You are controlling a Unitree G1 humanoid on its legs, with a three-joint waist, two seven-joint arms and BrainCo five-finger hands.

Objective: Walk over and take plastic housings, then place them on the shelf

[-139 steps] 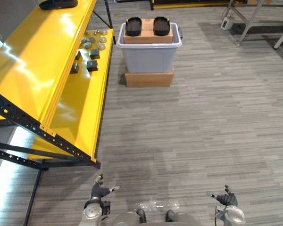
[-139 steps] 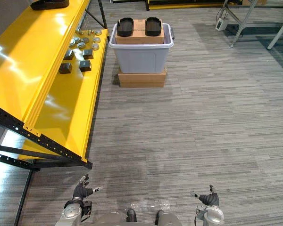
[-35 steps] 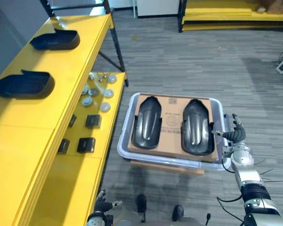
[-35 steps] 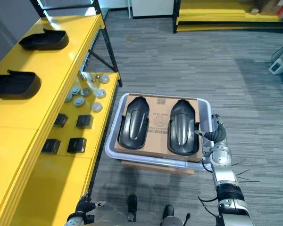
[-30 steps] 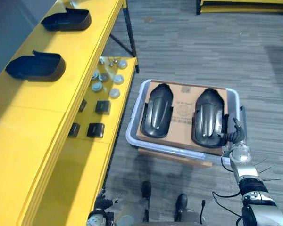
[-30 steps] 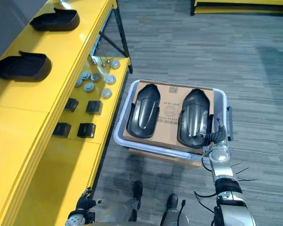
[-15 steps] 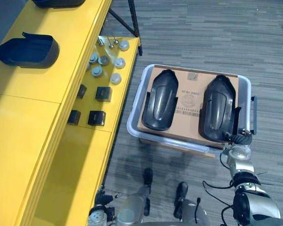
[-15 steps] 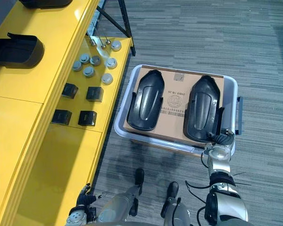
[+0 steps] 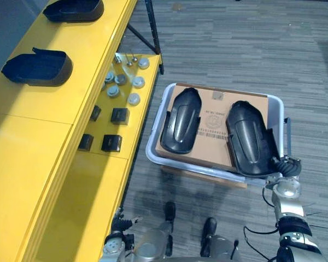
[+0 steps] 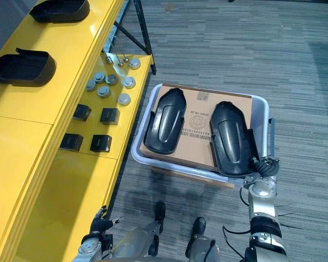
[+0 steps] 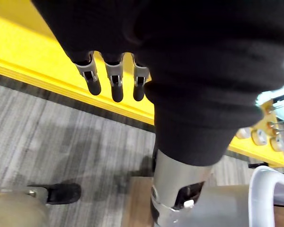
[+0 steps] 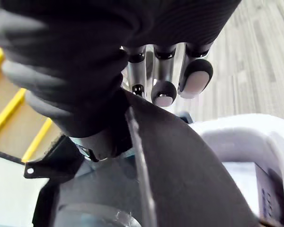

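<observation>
Two black plastic housings lie on a cardboard box set in a grey bin (image 9: 153,155). The left housing (image 9: 181,121) lies free. My right hand (image 9: 286,166) is at the near end of the right housing (image 9: 250,139). In the right wrist view its fingers (image 12: 164,91) and thumb curl over that housing's edge (image 12: 180,156). Two more housings, one (image 9: 38,66) nearer and one (image 9: 74,10) farther, rest on the yellow shelf's top level (image 9: 27,142). My left hand (image 10: 99,224) hangs low beside the shelf, its fingers (image 11: 113,81) straight and empty.
The bin stands on a brown cardboard box (image 9: 199,178) on the carpet, close to the shelf's lower level (image 9: 93,180). That level carries several round discs (image 9: 122,87) and black blocks (image 9: 112,129). A black shelf brace (image 9: 147,30) stands beyond the bin.
My right hand's fingers have curled onto the near end of the right housing, which has turned slightly on the cardboard. The camera has shifted. The left hand has stayed down.
</observation>
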